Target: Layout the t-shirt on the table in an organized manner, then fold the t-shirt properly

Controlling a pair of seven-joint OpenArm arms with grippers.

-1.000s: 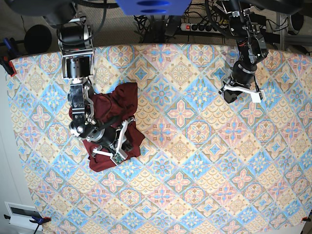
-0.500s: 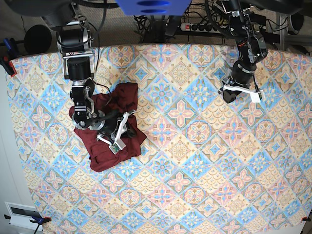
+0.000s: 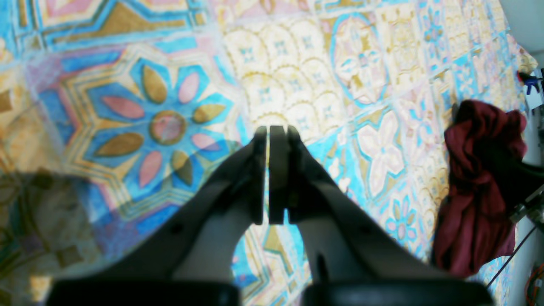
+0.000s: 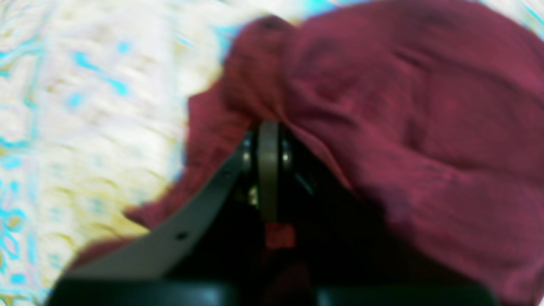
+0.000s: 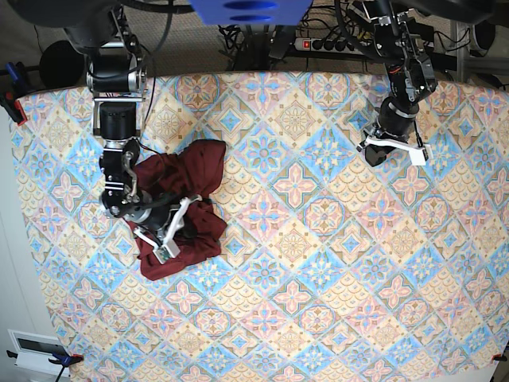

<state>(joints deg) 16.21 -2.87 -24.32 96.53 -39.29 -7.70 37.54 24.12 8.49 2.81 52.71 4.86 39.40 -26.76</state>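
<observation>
Red t-shirt bunched on the table

The right gripper pinches the t-shirt; the left gripper is closed, holding nothing, above the table.

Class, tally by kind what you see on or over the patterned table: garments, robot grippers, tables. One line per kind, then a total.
Garments: 1, the t-shirt
Grippers: 2, right gripper and left gripper
Tables: 1, the table
Total: 4

power strip, cables, perhaps clamps.
</observation>
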